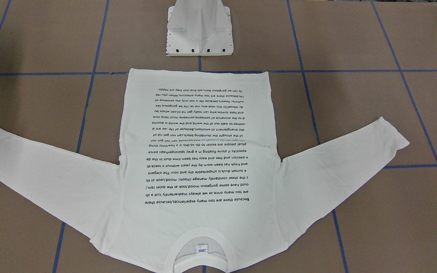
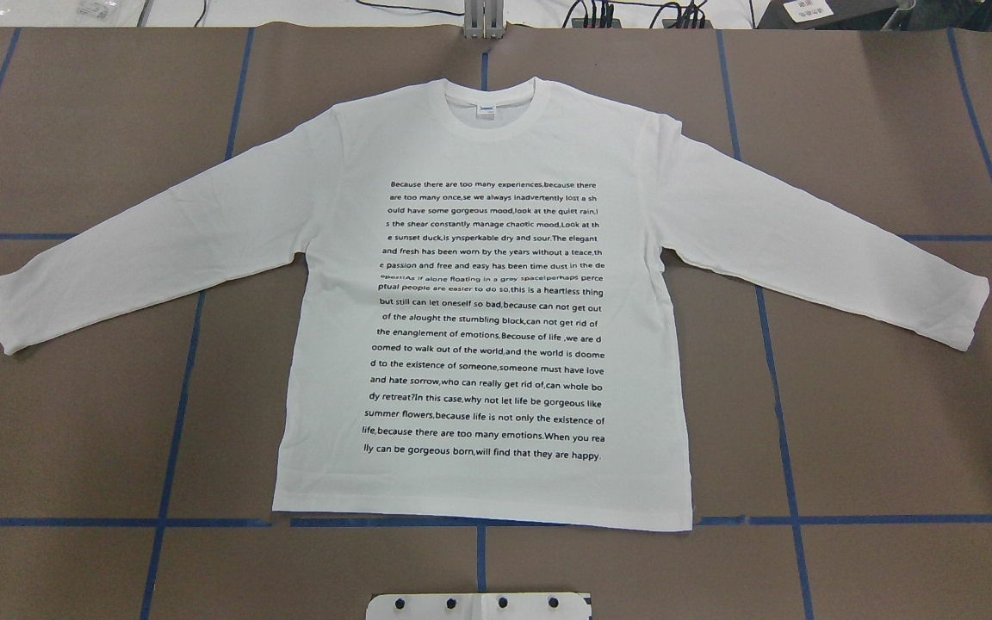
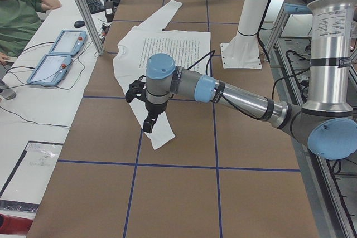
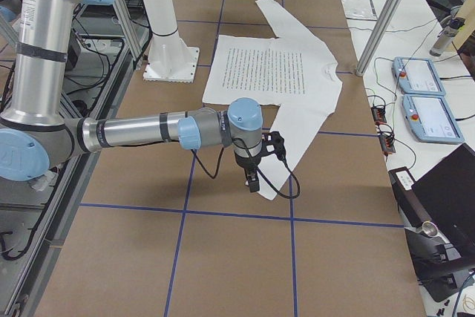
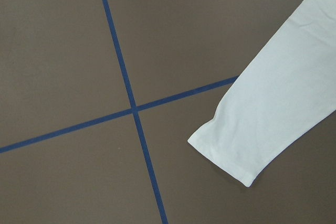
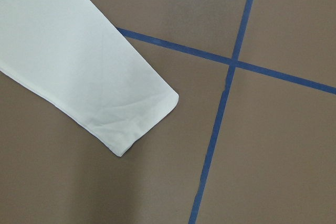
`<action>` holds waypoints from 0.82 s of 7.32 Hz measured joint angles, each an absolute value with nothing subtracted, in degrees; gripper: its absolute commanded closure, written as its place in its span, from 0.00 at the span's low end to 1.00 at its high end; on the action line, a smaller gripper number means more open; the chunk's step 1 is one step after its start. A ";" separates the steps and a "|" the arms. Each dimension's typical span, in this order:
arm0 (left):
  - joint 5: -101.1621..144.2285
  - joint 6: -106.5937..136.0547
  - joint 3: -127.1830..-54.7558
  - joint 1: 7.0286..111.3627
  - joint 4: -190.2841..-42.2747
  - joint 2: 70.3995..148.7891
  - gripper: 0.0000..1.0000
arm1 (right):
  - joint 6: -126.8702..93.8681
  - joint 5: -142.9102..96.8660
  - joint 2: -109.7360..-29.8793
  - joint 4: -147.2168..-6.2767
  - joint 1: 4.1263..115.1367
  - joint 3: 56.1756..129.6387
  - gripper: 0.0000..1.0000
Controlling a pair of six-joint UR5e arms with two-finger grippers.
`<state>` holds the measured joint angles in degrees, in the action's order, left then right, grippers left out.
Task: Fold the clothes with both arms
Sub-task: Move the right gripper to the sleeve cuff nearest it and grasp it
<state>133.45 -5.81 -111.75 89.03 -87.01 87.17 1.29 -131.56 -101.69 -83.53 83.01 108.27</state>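
Observation:
The white long-sleeved shirt (image 2: 487,301) lies flat on the brown table with the black text side up, both sleeves spread out and the collar away from the robot; it also shows in the front-facing view (image 1: 199,151). My left gripper (image 3: 149,118) hangs over the near sleeve's cuff (image 5: 247,135). My right gripper (image 4: 252,176) hangs over the other sleeve's cuff (image 6: 131,114). Both grippers show only in the side views, so I cannot tell whether they are open or shut. Neither wrist view shows fingers.
The white metal pedestal base (image 1: 199,38) stands behind the shirt's hem. Blue tape lines (image 2: 177,413) cross the brown table. A person in green (image 3: 17,20) sits by two tablets (image 3: 56,54) on the side bench.

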 measured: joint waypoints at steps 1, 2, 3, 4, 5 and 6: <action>133.48 -5.77 -111.65 89.04 -87.18 87.35 0.00 | -2.13 -131.44 -100.90 -79.09 81.24 105.22 0.00; 133.49 -5.76 -111.61 89.04 -87.24 87.41 0.00 | -7.58 -131.39 -99.76 -72.96 79.35 101.34 0.01; 133.52 -5.78 -111.63 89.04 -87.26 87.43 0.00 | -14.29 -131.36 -98.42 -65.04 77.46 96.33 0.02; 133.58 -5.79 -111.74 89.05 -87.27 87.45 0.00 | -20.61 -131.34 -97.09 -56.77 75.82 90.72 0.02; 133.66 -5.80 -111.89 89.07 -87.27 87.43 0.00 | -25.62 -131.30 -95.58 -49.63 74.32 85.12 0.03; 133.75 -5.80 -112.02 89.06 -87.28 87.40 0.00 | -29.18 -131.17 -93.91 -44.56 72.67 80.44 0.04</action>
